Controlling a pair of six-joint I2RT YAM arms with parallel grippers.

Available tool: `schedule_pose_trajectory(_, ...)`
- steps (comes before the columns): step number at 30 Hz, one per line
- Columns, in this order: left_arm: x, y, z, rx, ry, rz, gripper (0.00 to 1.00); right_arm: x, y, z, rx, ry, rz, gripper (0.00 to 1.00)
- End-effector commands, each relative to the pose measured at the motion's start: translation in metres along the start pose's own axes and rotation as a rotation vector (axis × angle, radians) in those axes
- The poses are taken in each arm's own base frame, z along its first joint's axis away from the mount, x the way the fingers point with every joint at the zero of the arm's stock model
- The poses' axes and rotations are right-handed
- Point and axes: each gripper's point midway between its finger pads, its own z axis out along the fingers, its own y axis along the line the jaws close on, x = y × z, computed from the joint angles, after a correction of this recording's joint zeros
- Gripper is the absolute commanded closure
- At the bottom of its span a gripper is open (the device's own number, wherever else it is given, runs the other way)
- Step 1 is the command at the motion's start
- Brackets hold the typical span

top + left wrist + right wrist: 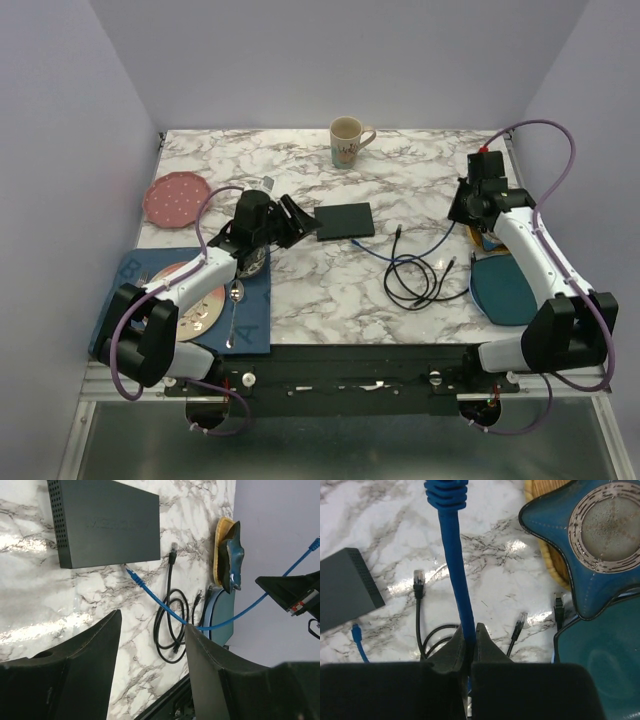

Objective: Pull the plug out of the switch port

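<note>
The plug (132, 574) of the blue cable (457, 570) lies on the marble table (250, 160) at about 6 o'clock of the black switch (345, 220), which sits near the middle of the table. In the left wrist view its clear tip points at the switch's near face, just beside it. In the right wrist view a thin strip of marble seems to show between the two. I judge the plug to be out of the port. Whether the tip touches the casing cannot be told.

From the plug the cable runs across the table toward 4 o'clock, then lifts off the surface and climbs toward 2 o'clock to the right gripper (469, 635). Its fingers are pressed narrow on the cable, which passes up between them, its other booted end standing above.

The left gripper (152, 622) hovers at 9 o'clock of the switch, just beside its edge. Its fingers are spread wide with nothing between them, and it does not seem to be pressing the switch down.

So the pull itself looks done. What is left, by my reading, is to let the cable go or draw the plug clearly away from the switch.

A loose black cable (420, 278) lies coiled at 4 o'clock of the switch. A mug (347, 140) stands at 12 o'clock near the far edge, and a pink plate (175, 198) lies at 9 o'clock. A teal plate (503, 290) and a blue star-shaped dish (580, 545) lie below the right arm.
</note>
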Motion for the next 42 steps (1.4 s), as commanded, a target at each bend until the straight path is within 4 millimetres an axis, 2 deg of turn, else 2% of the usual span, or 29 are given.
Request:
schedule_pose_trajectory(1, 0.011, 0.003, -0.006, 0.018, 0.041, -0.013, 0.39, 0.035, -0.013, 0.021, 0.045, 0.128, -0.053, 0.92)
schedule_pose_trajectory(2, 0.012, 0.003, -0.006, 0.023, 0.041, -0.010, 0.39, 0.043, -0.012, 0.025, 0.034, 0.156, -0.053, 0.84)
schedule_pose_trajectory(3, 0.013, 0.004, -0.006, 0.026, 0.045, -0.012, 0.39, 0.048, -0.012, 0.027, 0.044, 0.174, -0.035, 0.61)
schedule_pose_trajectory(6, 0.016, 0.005, -0.006, 0.032, 0.056, -0.013, 0.39, 0.053, -0.020, 0.028, 0.091, 0.183, -0.003, 0.33)
schedule_pose_trajectory(10, 0.018, 0.010, -0.006, 0.021, 0.054, -0.013, 0.39, 0.044, -0.024, 0.011, 0.095, 0.096, 0.039, 0.27)
schedule_pose_trajectory(13, 0.019, 0.016, -0.005, 0.003, 0.050, -0.022, 0.39, 0.031, 0.004, -0.009, -0.053, 0.007, 0.081, 0.27)
schedule_pose_trajectory(16, 0.018, 0.018, -0.003, -0.007, 0.045, -0.035, 0.40, 0.040, 0.065, -0.014, -0.288, 0.019, 0.054, 0.34)
schedule_pose_trajectory(17, 0.017, 0.017, -0.002, -0.008, 0.044, -0.035, 0.40, 0.043, 0.097, -0.020, -0.369, 0.015, 0.004, 0.36)
schedule_pose_trajectory(18, 0.017, 0.018, -0.002, -0.015, 0.043, -0.034, 0.40, 0.046, 0.112, -0.018, -0.392, 0.028, -0.027, 0.41)
schedule_pose_trajectory(19, 0.017, 0.019, -0.002, -0.020, 0.043, -0.033, 0.40, 0.060, 0.124, -0.003, -0.382, 0.085, -0.065, 0.45)
schedule_pose_trajectory(20, 0.017, 0.021, -0.002, -0.031, 0.046, -0.035, 0.40, 0.074, 0.140, 0.002, -0.397, 0.124, -0.110, 0.49)
schedule_pose_trajectory(21, 0.017, 0.022, -0.002, -0.037, 0.044, -0.032, 0.40, 0.073, 0.151, 0.004, -0.410, 0.132, -0.119, 0.57)
schedule_pose_trajectory(23, 0.017, 0.027, -0.005, -0.062, 0.039, -0.027, 0.40, 0.091, 0.159, 0.027, -0.388, 0.195, -0.127, 0.65)
schedule_pose_trajectory(24, 0.017, 0.028, -0.005, -0.071, 0.037, -0.022, 0.40, 0.097, 0.163, 0.031, -0.405, 0.215, -0.124, 0.71)
schedule_pose_trajectory(27, 0.016, 0.036, -0.008, -0.103, 0.023, -0.016, 0.40, 0.115, 0.164, 0.050, -0.400, 0.267, -0.127, 0.78)
schedule_pose_trajectory(32, 0.020, 0.045, 0.000, -0.130, 0.042, -0.032, 0.41, 0.146, 0.147, 0.064, -0.350, 0.340, -0.134, 0.81)
schedule_pose_trajectory(38, 0.024, 0.050, 0.012, -0.141, 0.077, -0.048, 0.41, 0.186, 0.122, 0.070, -0.297, 0.426, -0.118, 0.81)
schedule_pose_trajectory(39, 0.025, 0.049, 0.013, -0.139, 0.083, -0.049, 0.41, 0.199, 0.113, 0.070, -0.278, 0.457, -0.110, 0.81)
schedule_pose_trajectory(41, 0.025, 0.050, 0.015, -0.140, 0.091, -0.048, 0.41, 0.207, 0.107, 0.067, -0.272, 0.468, -0.098, 0.81)
schedule_pose_trajectory(42, 0.026, 0.050, 0.015, -0.140, 0.093, -0.047, 0.42, 0.221, 0.096, 0.065, -0.253, 0.497, -0.093, 0.81)
